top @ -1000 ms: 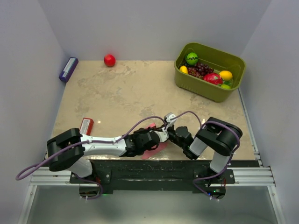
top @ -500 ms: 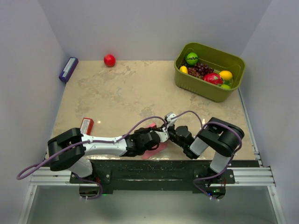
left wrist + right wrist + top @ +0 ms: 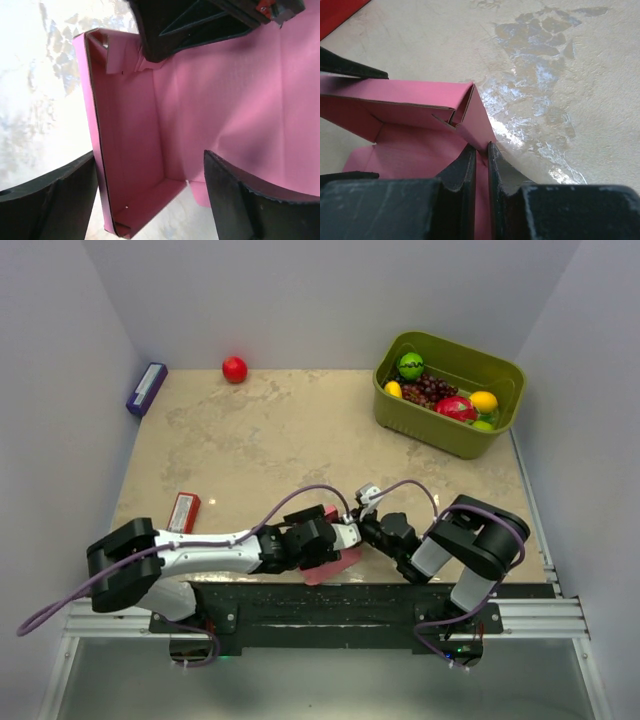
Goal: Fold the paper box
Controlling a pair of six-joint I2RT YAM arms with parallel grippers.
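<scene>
Paper box (image 3: 410,95) — in right hand (image 3: 481,154)

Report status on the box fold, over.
Left gripper open, fingers astride a raised wall. Right gripper shut on the paper box at a corner flap. Red packet lies apart, not blocking.

We find the paper box (image 3: 332,565) at the near edge of the table (image 3: 270,440), between the two arm bases. The left gripper (image 3: 150,195) comes over it from the left, one raised wall between its fingers; the right gripper (image 3: 481,150) meets its right side. The packet (image 3: 185,511) lies further left, the ball (image 3: 234,369) and the small case (image 3: 146,389) at the far left, and the bin (image 3: 445,435), with fruit (image 3: 435,390) in it, in the far right corner.
</scene>
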